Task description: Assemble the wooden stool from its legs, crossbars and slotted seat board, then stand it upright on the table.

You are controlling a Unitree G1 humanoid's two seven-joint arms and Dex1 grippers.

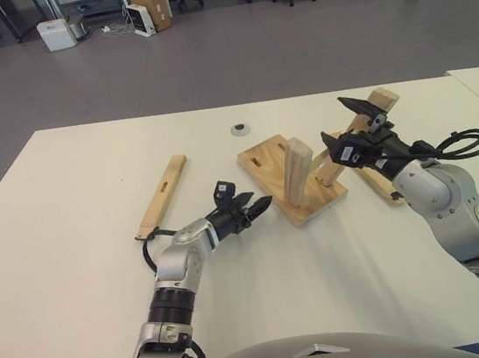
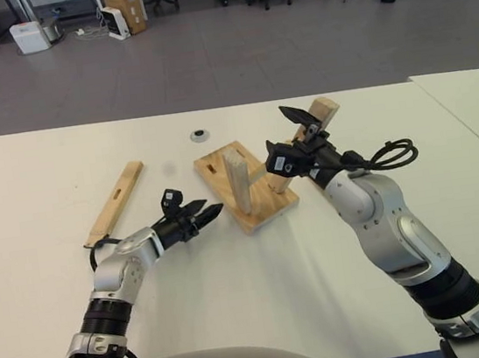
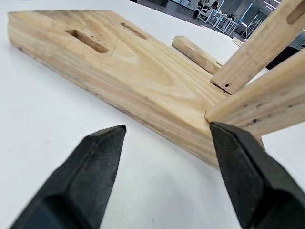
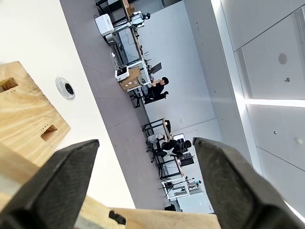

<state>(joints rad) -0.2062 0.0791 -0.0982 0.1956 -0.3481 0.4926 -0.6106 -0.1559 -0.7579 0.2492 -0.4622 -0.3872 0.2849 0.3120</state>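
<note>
Mostly pale, grainy slotted seat board (image 1: 263,160)

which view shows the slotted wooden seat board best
Left eye view: the whole flat pale wooden seat board shows, one wooden leg standing in it. Right eye view matches. Left wrist view gives its near edge and two slots; right wrist view, one corner.

No writing, number or sign can be read on anything; the seat board (image 1: 264,162) on the desk (image 1: 76,280) shows bare wood grain. Any print on the cardboard box (image 1: 150,1) on the floor behind is too small to tell.
</note>
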